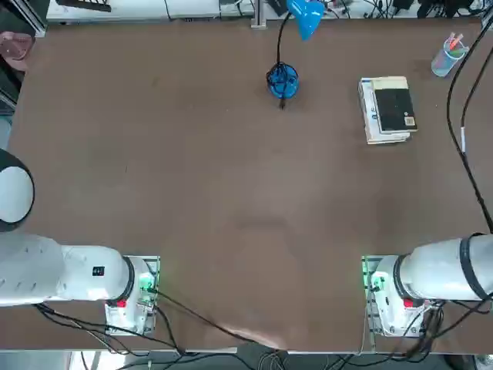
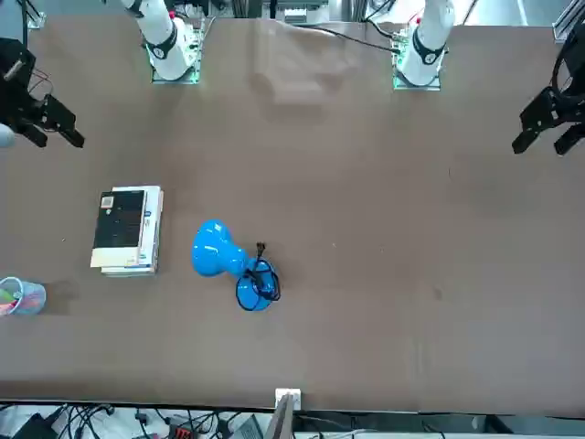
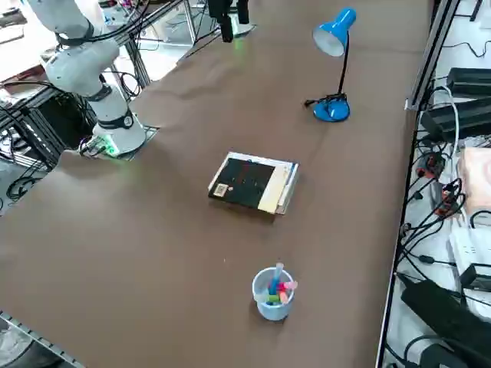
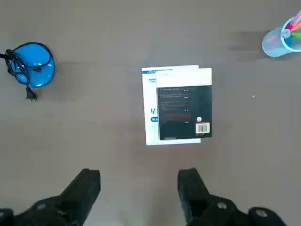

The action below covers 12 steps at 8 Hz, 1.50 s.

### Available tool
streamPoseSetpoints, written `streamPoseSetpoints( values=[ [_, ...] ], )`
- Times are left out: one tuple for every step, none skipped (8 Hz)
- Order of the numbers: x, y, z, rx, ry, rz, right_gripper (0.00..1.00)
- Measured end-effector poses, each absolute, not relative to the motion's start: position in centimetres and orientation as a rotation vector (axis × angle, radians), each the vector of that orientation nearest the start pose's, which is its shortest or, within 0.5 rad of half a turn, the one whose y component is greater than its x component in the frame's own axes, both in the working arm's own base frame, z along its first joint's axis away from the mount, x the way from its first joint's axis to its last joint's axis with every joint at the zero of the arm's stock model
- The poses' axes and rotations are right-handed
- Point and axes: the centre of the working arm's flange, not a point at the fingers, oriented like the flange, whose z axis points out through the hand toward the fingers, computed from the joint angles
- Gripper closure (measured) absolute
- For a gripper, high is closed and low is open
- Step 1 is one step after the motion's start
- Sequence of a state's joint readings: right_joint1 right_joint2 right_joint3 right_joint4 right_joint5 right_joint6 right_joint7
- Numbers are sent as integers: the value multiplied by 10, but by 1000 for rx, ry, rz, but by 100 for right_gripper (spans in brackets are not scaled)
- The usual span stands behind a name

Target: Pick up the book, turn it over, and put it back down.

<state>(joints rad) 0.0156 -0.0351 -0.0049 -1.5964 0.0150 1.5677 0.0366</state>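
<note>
The book (image 4: 184, 112) is small and thin, lying black cover up with a pale barcode label in one corner. It rests flat on a larger white book (image 4: 152, 104) with blue print, far right on the table (image 1: 231, 193). The same black book shows in the top view (image 1: 394, 109), the front view (image 2: 122, 219) and the right side view (image 3: 244, 184). My right gripper (image 4: 138, 186) hangs high above the table on the near side of the stack, well apart from it. Its fingers (image 4: 88, 184) stand open with nothing between them. It also shows in the front view (image 2: 57, 137).
A blue desk lamp (image 1: 282, 81) with a coiled cord stands at the far middle of the table. A pale blue cup of coloured pens (image 1: 448, 55) sits in the far right corner, beyond the books. Cables run along the table's right edge (image 3: 406, 115).
</note>
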Motion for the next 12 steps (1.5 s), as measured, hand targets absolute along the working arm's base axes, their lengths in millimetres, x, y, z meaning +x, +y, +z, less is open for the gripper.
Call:
streamPoseSetpoints(
  values=[
    [543, 7, 631, -3126, 40, -9, 0],
    [543, 7, 631, -3126, 40, -10, 0],
    [543, 7, 631, -3126, 40, -10, 0],
    [543, 7, 632, -3125, 43, -10, 0],
    [543, 7, 632, -3125, 44, -11, 0],
    [544, 7, 631, -3125, 45, -10, 0],
    [547, 5, 627, -3108, 57, -8, 0],
    [554, -5, 619, -3062, 99, -11, 0],
    [564, -26, 605, -3014, 147, -6, 0],
    [575, -52, 584, -2980, 165, 17, 0],
    [585, -79, 560, -2928, 163, 39, 0],
    [596, -108, 536, -2849, 160, 38, 0]
  ],
)
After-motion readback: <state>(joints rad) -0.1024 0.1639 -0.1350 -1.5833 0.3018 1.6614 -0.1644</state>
